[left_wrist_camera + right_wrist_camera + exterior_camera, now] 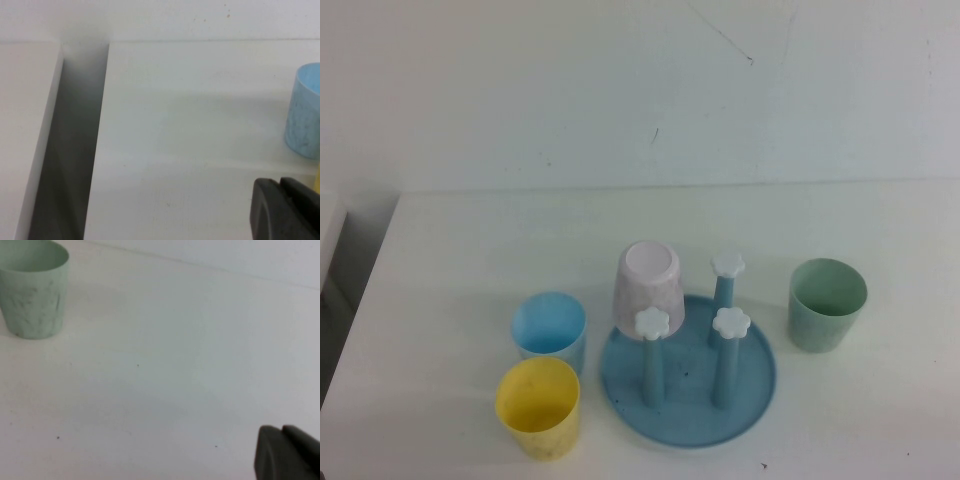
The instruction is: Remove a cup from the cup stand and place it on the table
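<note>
The mint-green cup (827, 303) stands upright on the white table (470, 250), just right of the blue cup stand (688, 425). It also shows in the right wrist view (34, 290). The stand has three bare pegs with white flower caps (730, 322). A pinkish-white cup (647, 285) hangs upside down on its back left peg. Neither arm shows in the high view. My left gripper (280, 187) is shut and empty, low over the table left of the light blue cup (305, 112). My right gripper (281, 431) is shut and empty, well away from the mint cup.
A light blue cup (549, 330) and a yellow cup (538, 405) stand upright on the table left of the stand. The table's left edge borders a dark gap (70, 165) with another white surface beyond. A white wall rises behind the table.
</note>
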